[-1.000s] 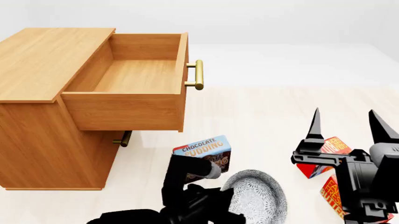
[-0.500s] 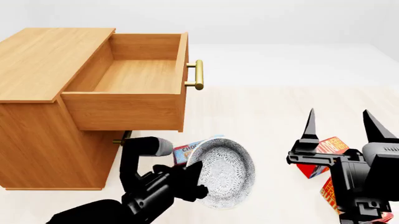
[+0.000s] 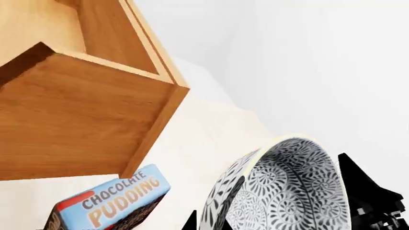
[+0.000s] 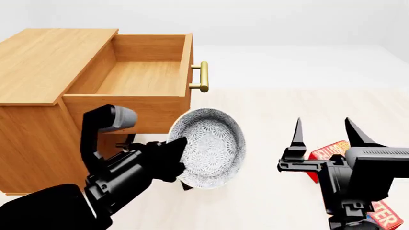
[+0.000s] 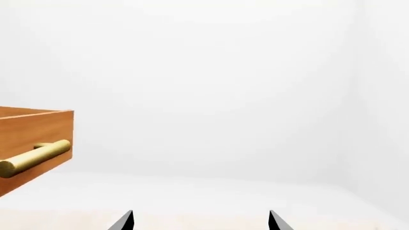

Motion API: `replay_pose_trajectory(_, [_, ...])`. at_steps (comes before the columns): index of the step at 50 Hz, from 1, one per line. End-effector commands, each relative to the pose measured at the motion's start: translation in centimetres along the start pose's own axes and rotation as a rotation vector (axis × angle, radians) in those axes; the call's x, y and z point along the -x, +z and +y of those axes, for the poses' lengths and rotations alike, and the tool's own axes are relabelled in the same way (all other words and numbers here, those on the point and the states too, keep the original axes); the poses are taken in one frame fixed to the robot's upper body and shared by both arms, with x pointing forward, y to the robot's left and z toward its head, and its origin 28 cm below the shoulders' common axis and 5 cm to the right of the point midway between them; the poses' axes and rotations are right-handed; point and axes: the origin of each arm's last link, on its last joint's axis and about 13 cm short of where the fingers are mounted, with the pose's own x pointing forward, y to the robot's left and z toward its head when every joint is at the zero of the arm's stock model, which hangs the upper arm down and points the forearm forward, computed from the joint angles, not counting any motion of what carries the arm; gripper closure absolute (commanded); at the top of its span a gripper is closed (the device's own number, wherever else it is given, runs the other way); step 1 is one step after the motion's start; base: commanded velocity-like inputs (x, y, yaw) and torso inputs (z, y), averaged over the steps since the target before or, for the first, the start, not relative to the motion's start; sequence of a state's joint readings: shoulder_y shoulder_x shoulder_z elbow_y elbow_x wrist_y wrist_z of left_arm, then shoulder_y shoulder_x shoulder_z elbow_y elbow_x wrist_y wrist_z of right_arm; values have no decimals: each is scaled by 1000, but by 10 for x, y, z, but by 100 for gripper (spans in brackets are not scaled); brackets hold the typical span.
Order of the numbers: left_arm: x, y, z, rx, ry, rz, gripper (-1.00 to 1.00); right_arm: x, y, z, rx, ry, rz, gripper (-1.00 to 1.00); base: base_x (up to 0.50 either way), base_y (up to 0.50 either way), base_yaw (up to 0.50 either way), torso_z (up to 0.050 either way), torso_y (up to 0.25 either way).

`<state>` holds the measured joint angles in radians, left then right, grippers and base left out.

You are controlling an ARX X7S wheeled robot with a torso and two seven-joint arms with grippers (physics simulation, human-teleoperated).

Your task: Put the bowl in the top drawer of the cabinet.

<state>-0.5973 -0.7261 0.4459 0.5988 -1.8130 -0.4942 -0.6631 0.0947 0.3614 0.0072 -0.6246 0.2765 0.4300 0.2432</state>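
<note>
One tool [image 4: 182, 165] clamps the bowl [image 4: 208, 146] rim.

All three views share the top drawer [image 4: 134, 81].

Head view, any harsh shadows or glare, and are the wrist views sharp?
Head view: flat, even light, faint shading under the top drawer, no glare. Left wrist view: sharp, the bowl pattern crisp. Right wrist view: mostly blank white, brass handle clear.
</note>
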Motion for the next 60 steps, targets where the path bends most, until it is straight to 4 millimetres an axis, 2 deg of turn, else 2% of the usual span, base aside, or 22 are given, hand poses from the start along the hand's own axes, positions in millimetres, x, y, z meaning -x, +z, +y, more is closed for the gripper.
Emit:
replay_pose_trajectory(1, [13,26,-11,-30,-20,-73,100,-2,-14,9,-26,41,33,-100,0,0,0,0,0])
replay_pose_trajectory(11, [21,58,-26,-60,-15,-160,100,0,-17,9,-26,50,40,-100,0,0,0,0,0])
replay_pose_trajectory(19, [20,83,-38,-55,5,-213,100,3,-14,6,-18,48,39,-100,0,0,0,0,0])
replay_pose_trajectory(23, [14,98,-41,-45,38,-245,100,5,-9,4,-15,42,31,-100,0,0,0,0,0])
replay_pose_trajectory(33, [-18,143,-35,41,194,-289,100,7,-8,0,-32,31,25,-100,0,0,0,0,0])
replay_pose_trajectory(43, [-61,181,-31,115,349,-309,100,8,-11,-1,-34,24,31,-100,0,0,0,0,0])
replay_pose_trajectory(52, [-96,194,-8,168,465,-295,100,11,-14,-5,-23,20,33,-100,0,0,0,0,1])
replay_pose_trajectory(60, [-128,196,14,233,548,-275,100,12,-17,-8,-30,13,37,-100,0,0,0,0,0])
